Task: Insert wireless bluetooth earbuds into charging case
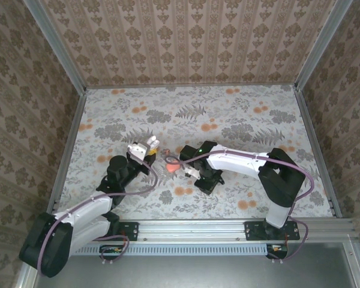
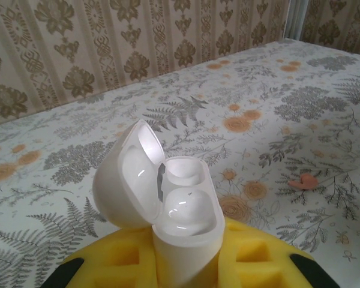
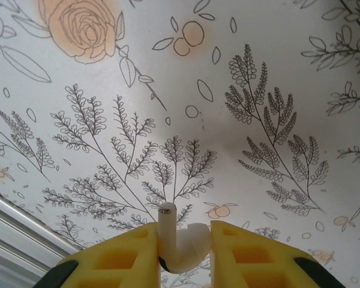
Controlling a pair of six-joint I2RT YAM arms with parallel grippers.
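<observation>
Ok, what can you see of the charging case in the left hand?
The charging case is glossy white plastic with rounded corners. Its hinged lid stands open, tipped back to the left, showing two smooth wells that look empty. It sits upright, its base clamped between the yellow foam pads of the left hand, held above the floral table; nothing else touches it.

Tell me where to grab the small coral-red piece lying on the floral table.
Probably come straight down from above and pinch the small coral-red piece across its narrower width. It lies flat and low on the floral table, so a side approach finds little to grip. Its finer shape is too small to tell.
</observation>
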